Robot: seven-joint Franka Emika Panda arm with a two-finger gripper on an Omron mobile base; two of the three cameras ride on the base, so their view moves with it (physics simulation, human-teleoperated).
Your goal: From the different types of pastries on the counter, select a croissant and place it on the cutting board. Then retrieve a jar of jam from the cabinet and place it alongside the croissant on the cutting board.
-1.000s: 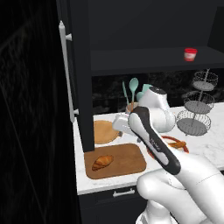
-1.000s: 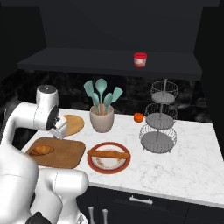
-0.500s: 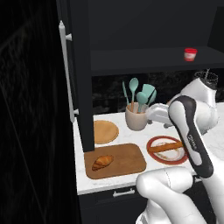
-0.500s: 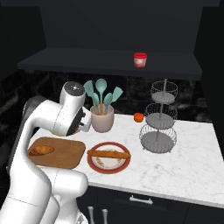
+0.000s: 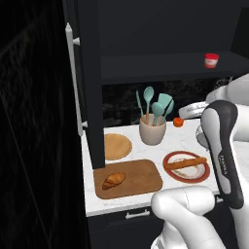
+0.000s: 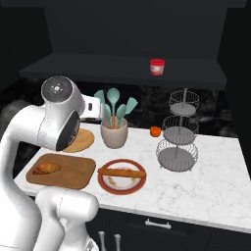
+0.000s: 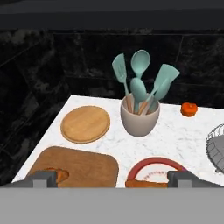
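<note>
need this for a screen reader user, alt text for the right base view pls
A croissant lies on a wooden cutting board on a marble counter, while a red-lidded jar of jam stands on the dark shelf above. The white arm rises at left.

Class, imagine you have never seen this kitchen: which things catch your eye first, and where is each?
The red-lidded jar of jam stands alone on the dark cabinet shelf. Below, a pale crock of teal utensils stands on the white counter, and the croissant lies on the cutting board at its left end.

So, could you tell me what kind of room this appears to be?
Most likely a kitchen: a marble-look counter carries a cutting board with a croissant and a utensil crock, below a dark cabinet shelf.
</note>
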